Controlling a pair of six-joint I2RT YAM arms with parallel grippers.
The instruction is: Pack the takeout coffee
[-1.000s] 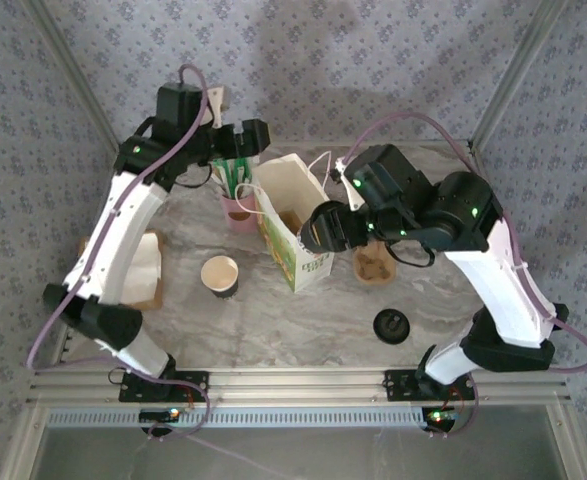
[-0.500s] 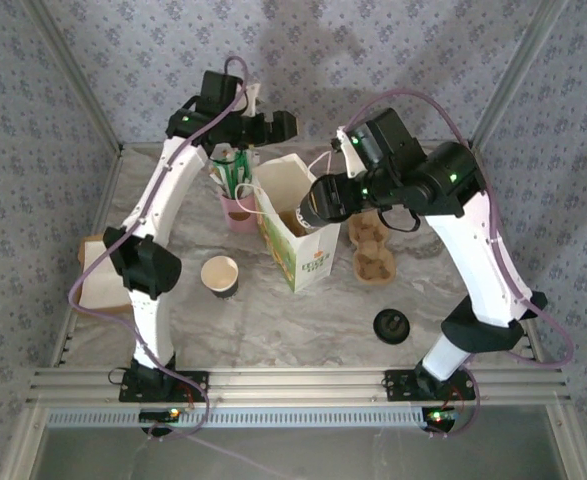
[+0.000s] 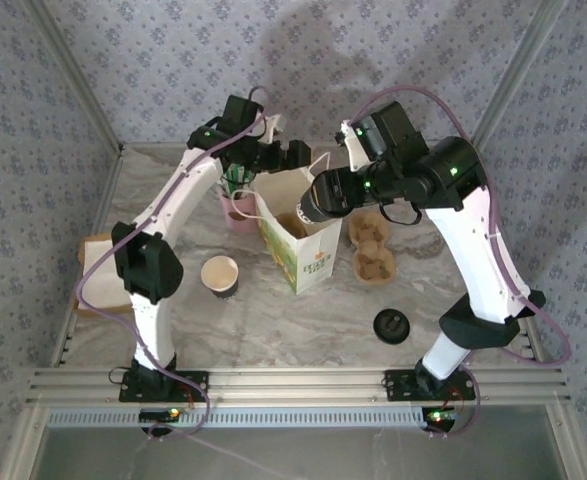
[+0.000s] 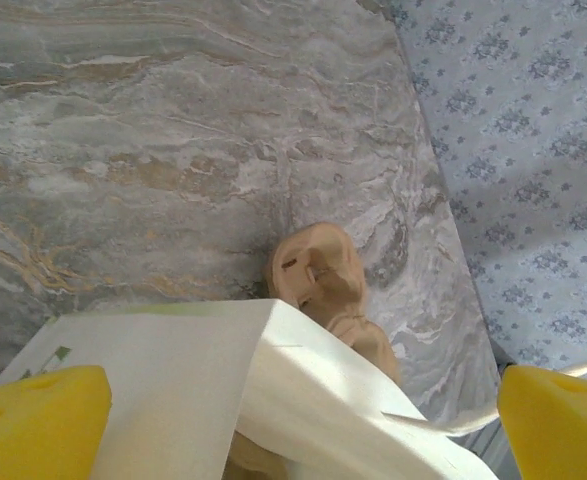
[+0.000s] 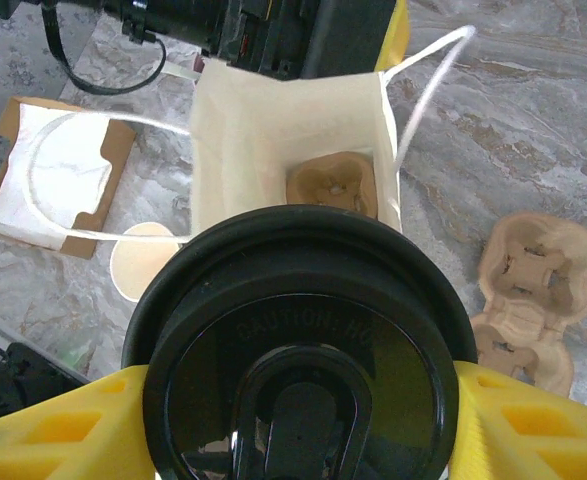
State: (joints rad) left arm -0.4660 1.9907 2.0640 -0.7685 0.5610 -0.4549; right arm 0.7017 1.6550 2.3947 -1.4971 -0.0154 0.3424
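Yellow pads [image 5: 63, 425] of my right gripper [image 5: 303, 425] are clamped on either side of the takeout coffee [image 5: 308, 340], black lid facing the wrist camera. The cup hangs directly above the open mouth of the white bag [image 5: 233, 150], clear of its rim. A brown pulp carrier [image 5: 331, 185] lies at the bag's bottom.

My left gripper [image 4: 298, 420] stands wide apart, straddling the bag's far edge. I can't tell whether its pads touch the paper. From above, both grippers meet over the bag, right [image 3: 308, 208] and left [image 3: 291, 158].
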